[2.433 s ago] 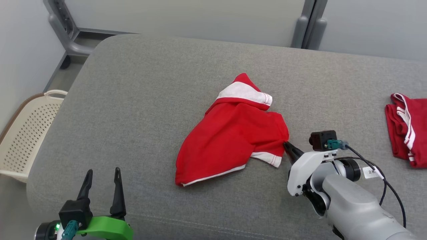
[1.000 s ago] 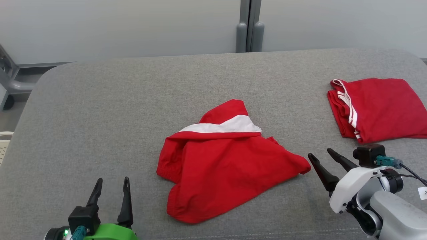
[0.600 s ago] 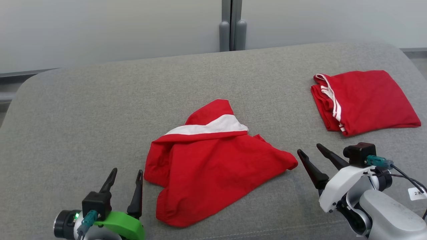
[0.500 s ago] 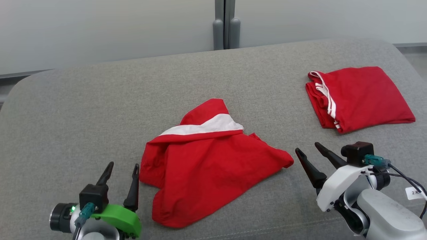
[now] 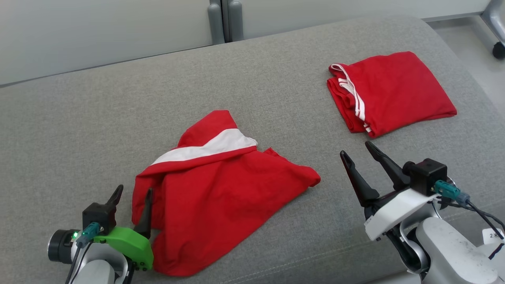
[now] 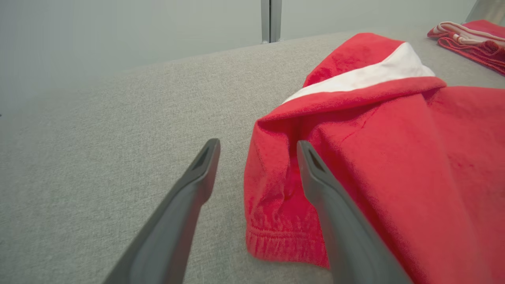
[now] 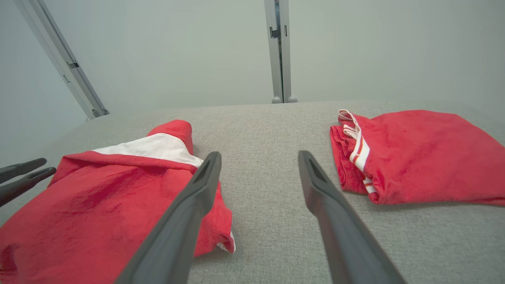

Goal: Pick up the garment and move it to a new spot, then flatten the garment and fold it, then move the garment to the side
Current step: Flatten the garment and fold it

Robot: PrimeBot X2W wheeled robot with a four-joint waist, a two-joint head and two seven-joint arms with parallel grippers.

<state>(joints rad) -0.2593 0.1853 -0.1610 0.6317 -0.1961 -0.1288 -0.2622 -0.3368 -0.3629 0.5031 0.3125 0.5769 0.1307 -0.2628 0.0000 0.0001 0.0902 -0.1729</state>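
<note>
The garment (image 5: 221, 189), red with a white band, lies crumpled on the grey cushion (image 5: 118, 110). My left gripper (image 5: 134, 190) is open at its left edge. In the left wrist view the right finger hangs over the garment (image 6: 394, 157) and the gripper (image 6: 257, 144) straddles the hem. My right gripper (image 5: 355, 148) is open and holds nothing, a short way right of the garment's right corner. The right wrist view has the garment (image 7: 98, 189) left of the gripper (image 7: 259, 154), and the left gripper (image 7: 47, 165) at the far left.
A second red garment (image 5: 390, 90), folded, with white stripes, lies at the cushion's back right, also in the right wrist view (image 7: 414, 154). A grey post (image 5: 221, 19) stands against the wall behind. The cushion's right edge drops to the floor near a caster (image 5: 498, 50).
The head camera has swung, so everything sits further left in the picture. The right gripper left the garment's right corner and stands apart, open. The left gripper has closed in on the garment's left edge.
</note>
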